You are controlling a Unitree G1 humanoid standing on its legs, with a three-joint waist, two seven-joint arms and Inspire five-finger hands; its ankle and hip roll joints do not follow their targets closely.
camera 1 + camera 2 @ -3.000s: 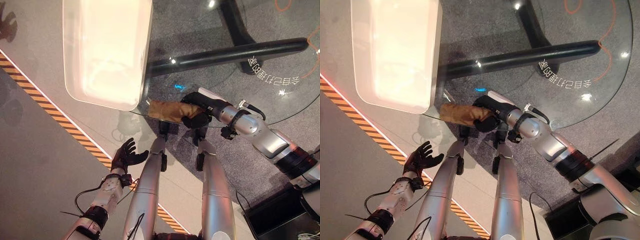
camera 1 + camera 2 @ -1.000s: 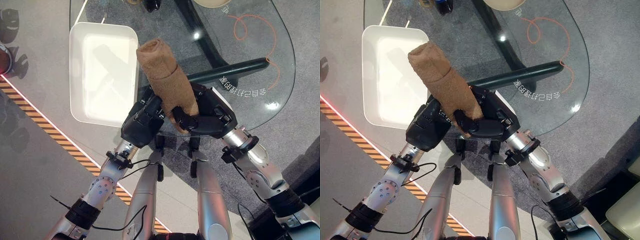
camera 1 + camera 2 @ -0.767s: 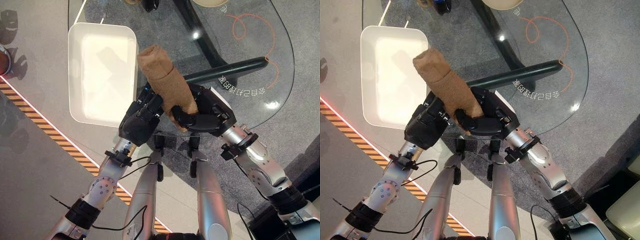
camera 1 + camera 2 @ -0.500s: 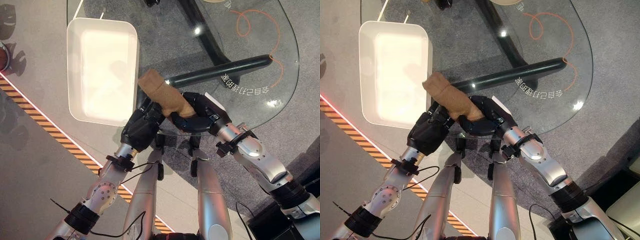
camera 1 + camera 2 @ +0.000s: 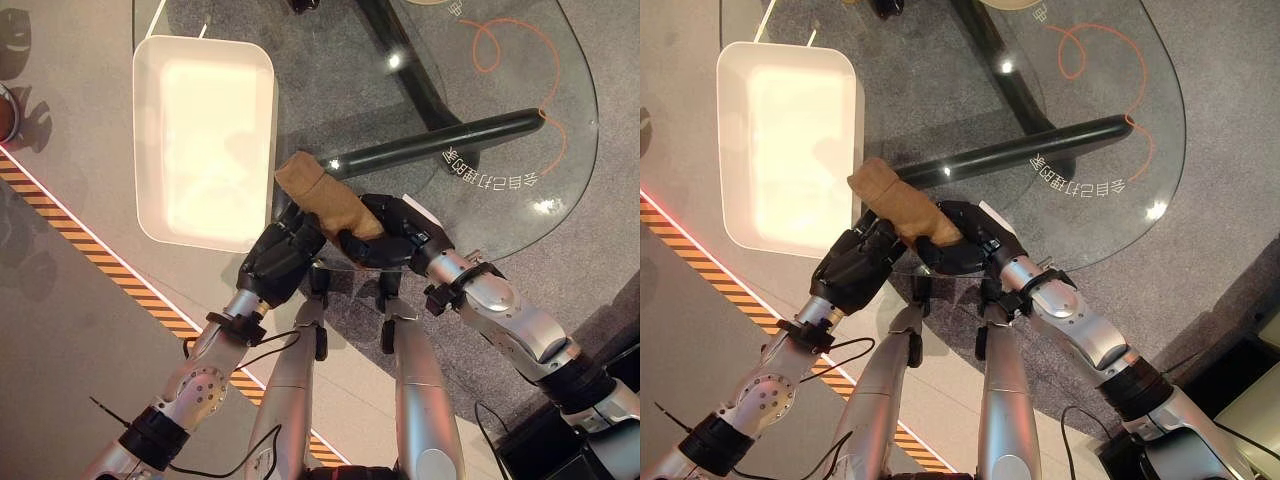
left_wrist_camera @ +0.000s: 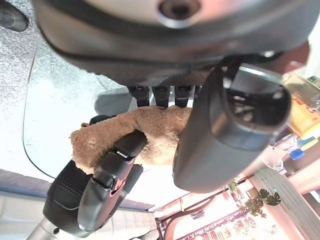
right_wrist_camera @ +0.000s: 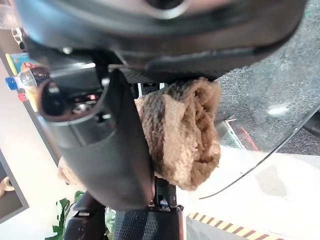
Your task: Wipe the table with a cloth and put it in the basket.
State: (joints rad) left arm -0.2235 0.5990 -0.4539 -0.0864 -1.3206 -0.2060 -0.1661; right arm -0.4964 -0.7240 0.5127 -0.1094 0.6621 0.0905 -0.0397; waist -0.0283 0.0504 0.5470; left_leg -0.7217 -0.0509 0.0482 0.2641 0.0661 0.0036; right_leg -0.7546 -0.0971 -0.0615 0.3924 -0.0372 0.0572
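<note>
Two silver-grey arms with rounded metal segments and black joint bands end in dark, block-like hands: the left hand [image 5: 272,265] and the right hand [image 5: 388,235], whose back bears a white cover. Dark ribbed padding lines the fingers [image 6: 95,187].

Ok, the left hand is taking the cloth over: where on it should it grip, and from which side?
Probably the free upper end of the cloth. It is rolled into a stiff tube tilted toward the white basket, and the right hand wraps its lower end. The left hand sits on the basket side, so closing its fingers across the roll from there, above the right hand, looks easiest.
</note>
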